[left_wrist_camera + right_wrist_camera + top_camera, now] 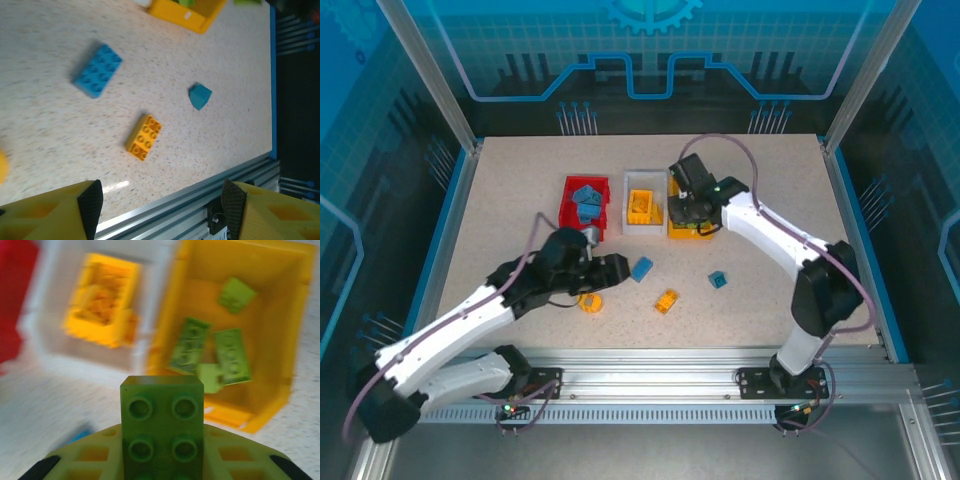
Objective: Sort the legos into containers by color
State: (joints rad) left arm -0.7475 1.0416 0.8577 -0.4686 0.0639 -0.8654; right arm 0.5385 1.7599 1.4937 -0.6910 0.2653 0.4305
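Over the yellow bin (pixel 299 305) — right gripper (pixel 687 213) (with green lego (pixel 162 425))

Speckled matt tabletop (pixel 510 200); smooth glossy plastic green lego (pixel 162 435); ribbed bare-metal rail (pixel 660 372); smooth plastic yellow bin (pixel 295 325)

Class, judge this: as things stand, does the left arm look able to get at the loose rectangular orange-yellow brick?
Probably yes: the left hand is open and empty, and the orange-yellow brick lies flat just ahead of it, with nothing between.
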